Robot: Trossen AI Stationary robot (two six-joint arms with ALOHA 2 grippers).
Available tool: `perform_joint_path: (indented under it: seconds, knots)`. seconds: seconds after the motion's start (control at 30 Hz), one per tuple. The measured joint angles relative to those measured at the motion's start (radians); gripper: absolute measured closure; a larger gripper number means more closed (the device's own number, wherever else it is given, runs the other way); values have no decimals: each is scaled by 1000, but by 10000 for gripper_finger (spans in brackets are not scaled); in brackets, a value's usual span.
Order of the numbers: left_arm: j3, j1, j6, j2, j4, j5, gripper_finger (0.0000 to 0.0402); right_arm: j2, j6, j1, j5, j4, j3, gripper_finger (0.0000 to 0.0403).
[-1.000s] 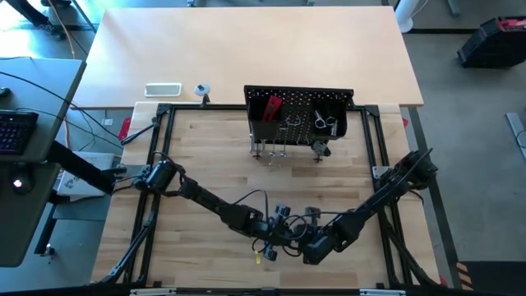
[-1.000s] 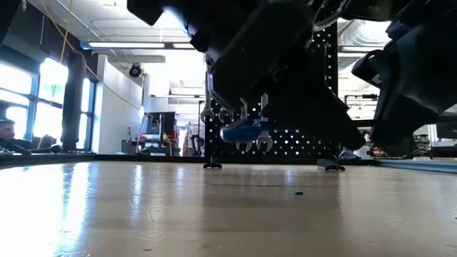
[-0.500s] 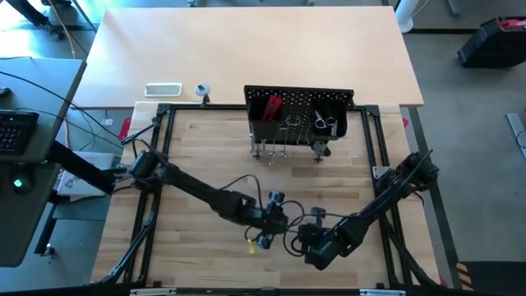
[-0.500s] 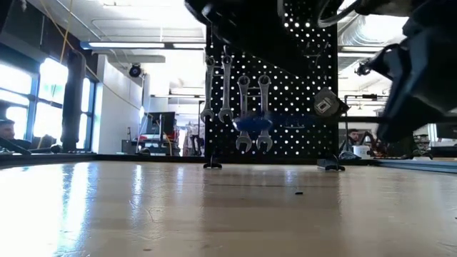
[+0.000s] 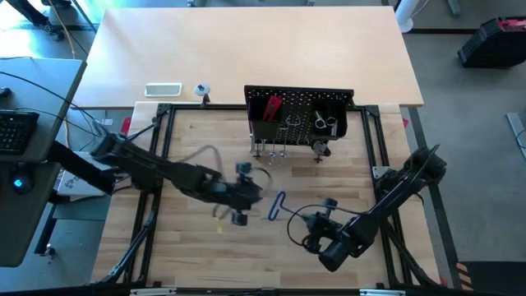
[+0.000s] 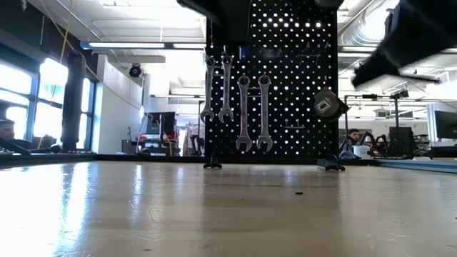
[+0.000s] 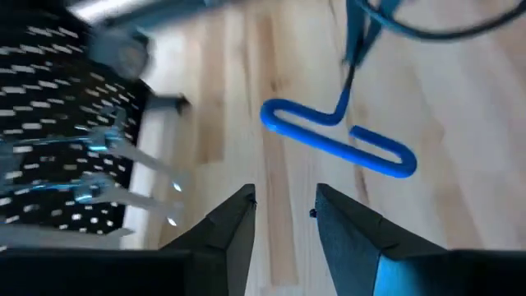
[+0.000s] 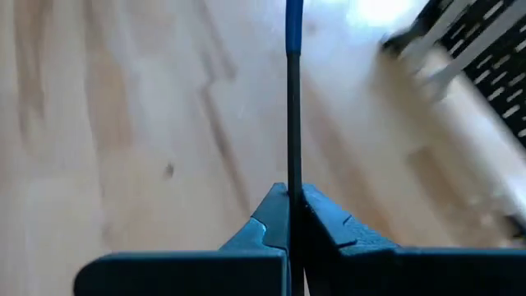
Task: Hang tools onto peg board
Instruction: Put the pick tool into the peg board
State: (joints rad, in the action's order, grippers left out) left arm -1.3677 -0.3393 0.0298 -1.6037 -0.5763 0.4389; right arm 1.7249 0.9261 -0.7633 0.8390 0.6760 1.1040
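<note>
Right gripper [image 5: 308, 222] sat near the front edge of the bench [image 5: 205, 263], right of centre, jaws clamped on the black shaft of the blue-handled key [image 5: 277, 205]. In the right wrist view the shaft ran straight out from between the closed fingers [image 8: 263, 226], blue end [image 8: 293, 25] farthest from them. The key's blue looped handle [image 7: 337, 140] hung over bare wood mid-bench, in front of the peg board [image 5: 300, 115].

Left gripper [image 5: 246, 197] was just left of that handle, not touching it; fingers [image 7: 226, 226] stood part-open with nothing between them.

Peg board stood upright at the back edge of the bench, centre-right. Four silver wrenches [image 6: 235, 107] hung on its left half, a red-handled tool [image 5: 272, 106] up top, a small round silver piece [image 6: 326, 105] on the right side.
</note>
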Motion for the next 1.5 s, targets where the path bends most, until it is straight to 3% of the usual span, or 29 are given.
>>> perform_joint_path:
  seconds: [0.1,0.27,0.43,0.6,0.87,1.07,1.3,1.5]
  knots:
    - [137,-1,-20,144,194,11,280,-23,15,-23,114,15,0,401]
    - [448,-2,-27,314,709,-12,280,-39,-10,-38,293,3,0,401]
    - [688,21,-117,334,1181,-20,280,-39,-57,-24,422,-19,1,401]
    - [782,38,-220,258,1485,-55,280,-39,-137,7,513,-58,1,401]
    - [760,41,-306,79,1642,-26,270,-38,-344,60,548,-203,1,401]
    - [760,52,-298,15,1866,-111,241,-38,-407,65,540,-247,1,401]
    - [726,66,-333,13,1788,-170,232,-38,-410,68,539,-246,1,401]
    - [675,64,-316,12,1679,-159,231,-38,-409,77,549,-256,1,401]
